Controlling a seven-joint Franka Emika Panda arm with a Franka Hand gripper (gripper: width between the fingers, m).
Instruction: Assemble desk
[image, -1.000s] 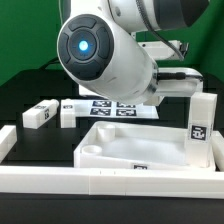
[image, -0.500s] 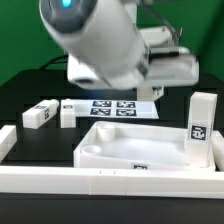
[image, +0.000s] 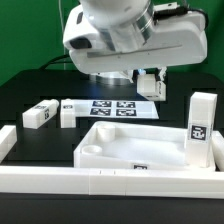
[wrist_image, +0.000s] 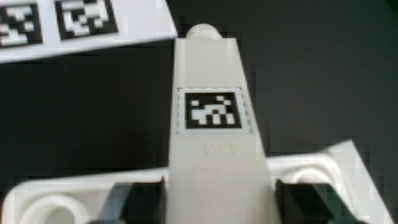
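Note:
My gripper (wrist_image: 217, 204) is shut on a white square desk leg (wrist_image: 212, 110) that carries a black-and-white tag, its dark fingers (wrist_image: 143, 206) pressed against the leg's two sides. In the exterior view the gripper (image: 150, 90) holds this leg (image: 149, 84) in the air behind the white tray-like tabletop (image: 120, 148). A second leg (image: 203, 130) stands upright at the tabletop's corner on the exterior view's right. Two more legs (image: 40, 114) (image: 67, 113) lie on the black table at the exterior view's left. In the wrist view, the tabletop's rim (wrist_image: 338, 165) shows below the held leg.
The marker board (image: 112, 106) lies flat behind the tabletop, also seen in the wrist view as the marker board (wrist_image: 71, 25). A long white border rail (image: 100, 182) runs along the front, with a short rail end (image: 6, 140) at the exterior view's left.
The arm's large body has swung up and away from the camera. The gripper with the leg now shows behind the tabletop. The parts on the table have not moved.

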